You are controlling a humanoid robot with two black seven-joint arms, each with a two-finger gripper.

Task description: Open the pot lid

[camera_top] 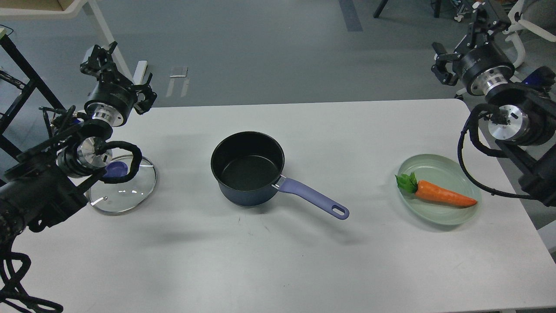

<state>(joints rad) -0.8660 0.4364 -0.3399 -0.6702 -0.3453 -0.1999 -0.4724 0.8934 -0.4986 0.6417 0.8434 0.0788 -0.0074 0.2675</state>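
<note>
Lid (124, 191) lies flat on table (278, 261) left of uncovered pot (247, 167); my left gripper (124, 71) raised, spread, holding nothing, right gripper (443, 67) likewise; opening looks done, nothing left but retreat.

A white table (278, 261) with rounded far corners fills most of the view, its top matte and faintly scuffed, with soft shadows lying across it. Beyond it spreads a grey floor (260, 48), smooth and evenly lit, with a darker strip (350, 15) running away at the top. At the upper left stands a pale table leg (108, 39) under a light shelf edge (39, 11), and a black frame (19, 74) slants in at the left edge. A small flat pale piece (178, 72) lies on the floor near the table's far edge. At the upper right, white chair parts (527, 30) show.
</note>
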